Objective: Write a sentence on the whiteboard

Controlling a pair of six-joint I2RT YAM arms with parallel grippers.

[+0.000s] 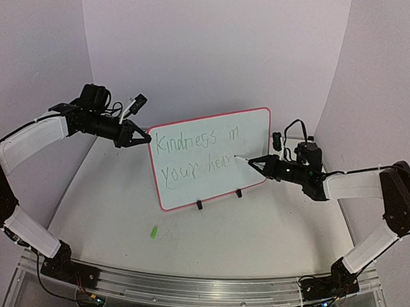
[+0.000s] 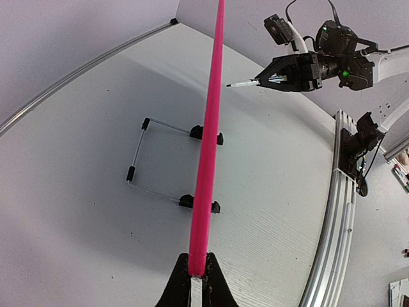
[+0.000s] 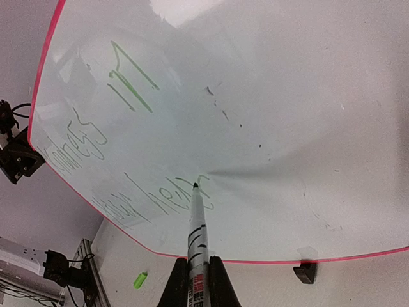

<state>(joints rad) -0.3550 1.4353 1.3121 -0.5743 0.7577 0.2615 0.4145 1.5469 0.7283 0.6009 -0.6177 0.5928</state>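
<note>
Writing on the whiteboard (image 1: 211, 160).
Left gripper (image 1: 146, 138) pinches its left edge; right gripper (image 1: 253, 162) pinches a marker (image 3: 198, 236), tip at the sentence (image 1: 195, 153).

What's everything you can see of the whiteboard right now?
The whiteboard is a rectangular white board with a thin pink-red rim and rounded corners, glossy like plastic. It stands nearly upright on the table, propped by a wire stand behind it, with black clips at its bottom edge. Two lines of green handwriting read roughly "Kindness in / your hear". The left gripper is shut on its left edge. The right gripper holds a marker with its tip at the end of the second line.
</note>
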